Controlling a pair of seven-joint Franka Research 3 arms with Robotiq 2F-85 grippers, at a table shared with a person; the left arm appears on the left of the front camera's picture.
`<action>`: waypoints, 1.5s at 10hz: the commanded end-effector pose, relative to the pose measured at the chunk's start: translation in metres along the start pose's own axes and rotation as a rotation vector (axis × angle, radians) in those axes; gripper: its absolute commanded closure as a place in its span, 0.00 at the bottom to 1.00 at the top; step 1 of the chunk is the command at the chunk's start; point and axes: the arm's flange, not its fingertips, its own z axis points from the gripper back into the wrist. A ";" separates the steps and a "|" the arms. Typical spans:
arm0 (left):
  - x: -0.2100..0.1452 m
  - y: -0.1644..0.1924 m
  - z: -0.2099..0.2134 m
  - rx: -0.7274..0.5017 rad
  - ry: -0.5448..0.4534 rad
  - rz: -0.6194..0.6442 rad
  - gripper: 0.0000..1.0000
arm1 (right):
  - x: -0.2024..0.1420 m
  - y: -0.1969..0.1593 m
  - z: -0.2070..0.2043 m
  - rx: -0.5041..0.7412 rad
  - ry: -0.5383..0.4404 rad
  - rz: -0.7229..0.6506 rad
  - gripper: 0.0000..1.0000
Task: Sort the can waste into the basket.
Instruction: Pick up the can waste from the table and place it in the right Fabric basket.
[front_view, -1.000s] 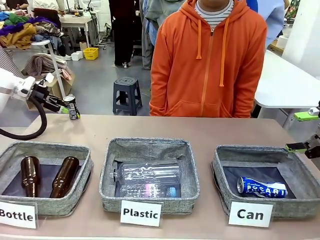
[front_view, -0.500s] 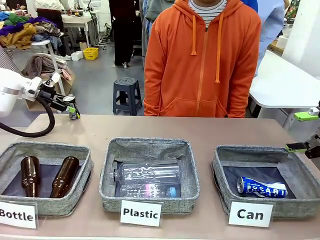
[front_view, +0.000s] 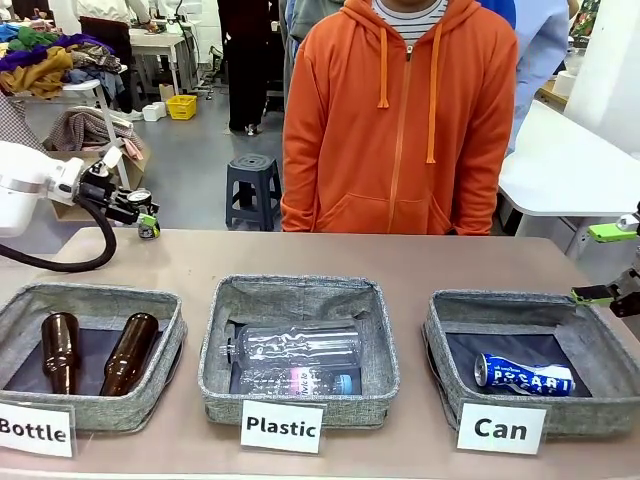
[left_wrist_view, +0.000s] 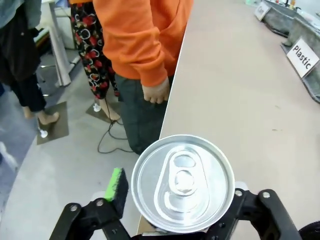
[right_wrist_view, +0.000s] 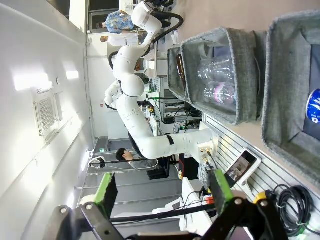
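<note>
Now pinched in the left hand (left_wrist_view: 170, 210), far left over the surface's (front_view: 420, 262) back edge: the black can (front_view: 147, 222), lid toward the wrist camera, gripped by its sides, likely for carrying across. Already lying in the Can basket (front_view: 445, 330) on the right: the crushed blue can (front_view: 523, 375). Between can and goal: the Bottle basket (front_view: 160, 310) and Plastic basket (front_view: 300, 292), so a high pass seems needed. Spread and idle beside the Can basket: the right hand (right_wrist_view: 162, 192).
</note>
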 end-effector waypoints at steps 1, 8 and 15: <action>0.000 0.014 0.003 -0.021 -0.029 -0.034 1.00 | -0.002 0.002 -0.001 -0.003 0.008 0.008 0.00; 0.091 -0.082 0.067 -0.065 -0.036 -0.171 1.00 | -0.002 0.002 -0.001 -0.003 0.008 0.008 0.00; 0.160 -0.308 0.144 -0.374 0.302 -0.402 1.00 | -0.002 0.002 -0.001 -0.003 0.008 0.008 0.00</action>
